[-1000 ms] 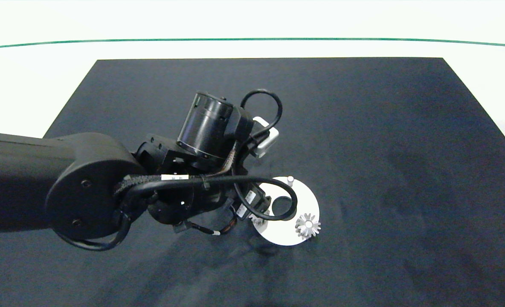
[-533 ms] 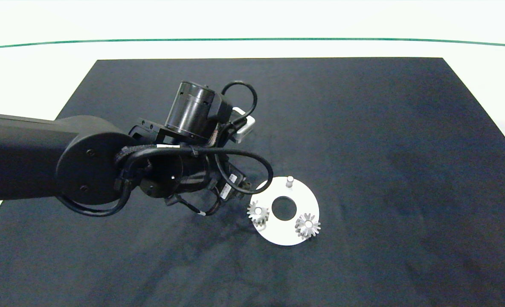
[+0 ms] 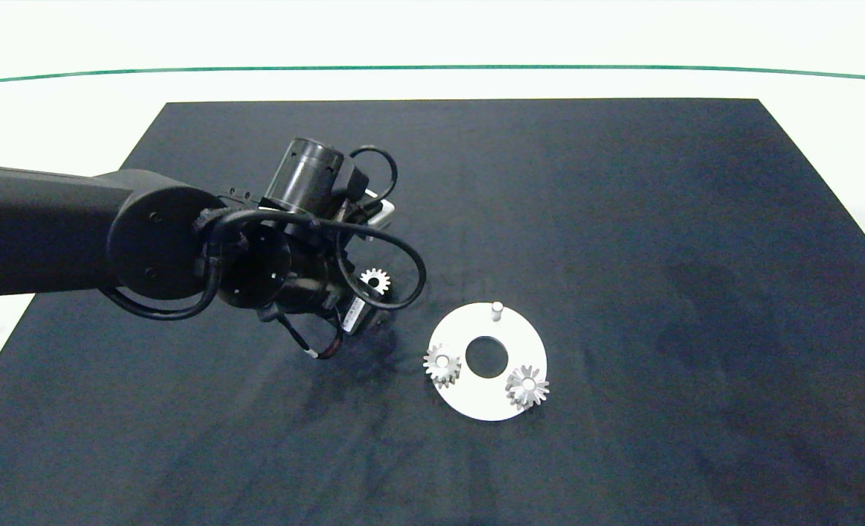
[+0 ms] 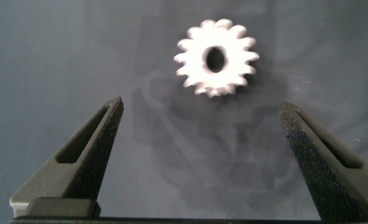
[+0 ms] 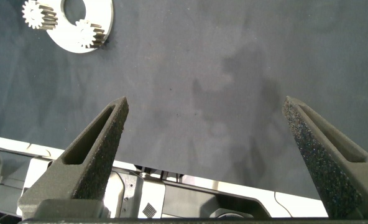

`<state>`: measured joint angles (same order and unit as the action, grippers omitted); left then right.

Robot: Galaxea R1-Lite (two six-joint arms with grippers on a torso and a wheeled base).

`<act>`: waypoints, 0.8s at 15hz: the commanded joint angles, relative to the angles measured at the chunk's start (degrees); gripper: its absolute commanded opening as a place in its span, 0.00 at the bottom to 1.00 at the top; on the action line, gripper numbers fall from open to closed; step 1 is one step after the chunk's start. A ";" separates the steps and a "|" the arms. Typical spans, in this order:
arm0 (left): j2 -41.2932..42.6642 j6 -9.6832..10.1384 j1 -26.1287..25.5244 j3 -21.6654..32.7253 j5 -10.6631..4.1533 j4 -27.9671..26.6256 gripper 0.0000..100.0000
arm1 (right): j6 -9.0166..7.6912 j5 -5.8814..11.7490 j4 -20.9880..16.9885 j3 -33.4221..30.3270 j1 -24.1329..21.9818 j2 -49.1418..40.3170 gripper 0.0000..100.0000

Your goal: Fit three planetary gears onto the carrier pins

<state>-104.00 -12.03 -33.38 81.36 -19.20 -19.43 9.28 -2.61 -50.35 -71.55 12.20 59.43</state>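
Loose gear (image 4: pixel 216 58) flat, bore upward

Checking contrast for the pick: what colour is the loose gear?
Silver-white metal gear on the dark mat; clearest in the left wrist view.

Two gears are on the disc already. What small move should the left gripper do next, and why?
Probably lower the open left gripper so its fingers bracket the loose gear lying flat on the mat, then close. It hangs just short of that gear, and one pin on the disc is bare.
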 commanded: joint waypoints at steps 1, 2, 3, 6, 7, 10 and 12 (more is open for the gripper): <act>-0.86 2.72 0.86 3.01 -0.05 -0.96 1.00 | 0.04 -0.03 -0.28 0.09 0.01 -0.02 1.00; -1.03 3.77 0.68 3.81 0.13 -1.49 1.00 | 0.04 -0.03 -0.28 0.00 0.01 -0.02 1.00; -0.86 5.00 0.51 4.25 0.30 -1.75 1.00 | 0.04 -0.03 -0.28 0.00 0.01 -0.02 1.00; -1.03 9.04 -0.55 4.16 3.12 -2.37 1.00 | -0.05 -0.03 -0.28 0.09 0.01 -0.02 1.00; -1.03 9.57 -0.55 4.07 4.26 -2.89 1.00 | -0.05 -0.03 -0.28 0.18 -0.07 -0.02 1.00; -2.44 10.10 -0.55 4.33 5.31 -2.37 1.00 | -0.05 -0.03 -0.28 0.36 -0.07 -0.02 1.00; -3.67 10.19 -0.46 4.86 5.31 -0.70 1.00 | 0.04 -0.03 -0.28 0.62 -0.07 -0.02 1.00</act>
<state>-106.47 -1.87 -33.90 86.02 -13.78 -20.25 9.25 -2.54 -50.32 -71.03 12.09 59.39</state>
